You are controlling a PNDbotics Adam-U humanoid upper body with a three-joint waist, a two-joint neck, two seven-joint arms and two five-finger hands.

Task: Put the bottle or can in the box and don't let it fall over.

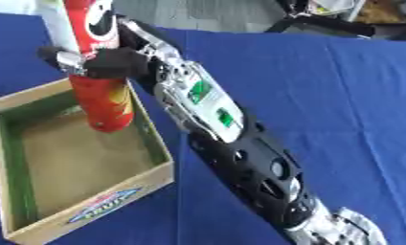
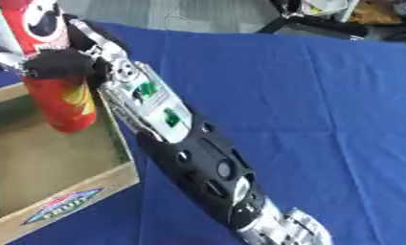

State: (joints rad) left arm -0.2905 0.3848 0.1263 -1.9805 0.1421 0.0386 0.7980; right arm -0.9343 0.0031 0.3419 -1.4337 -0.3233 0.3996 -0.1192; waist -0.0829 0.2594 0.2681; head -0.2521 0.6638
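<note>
Red can (image 1: 100,72) held upright by the right hand (image 1: 110,63), fingers curled round its middle. Can's lower end hangs above the cardboard box (image 1: 89,210), near the far right wall; it doesn't touch the floor. Right arm runs in from the lower right across the blue cloth (image 1: 323,105). Box open on top, label on its near wall.

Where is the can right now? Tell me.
Upper left of the left eye view: the can is held upright in the right hand, its base in the air above the box, near the far right wall.
</note>
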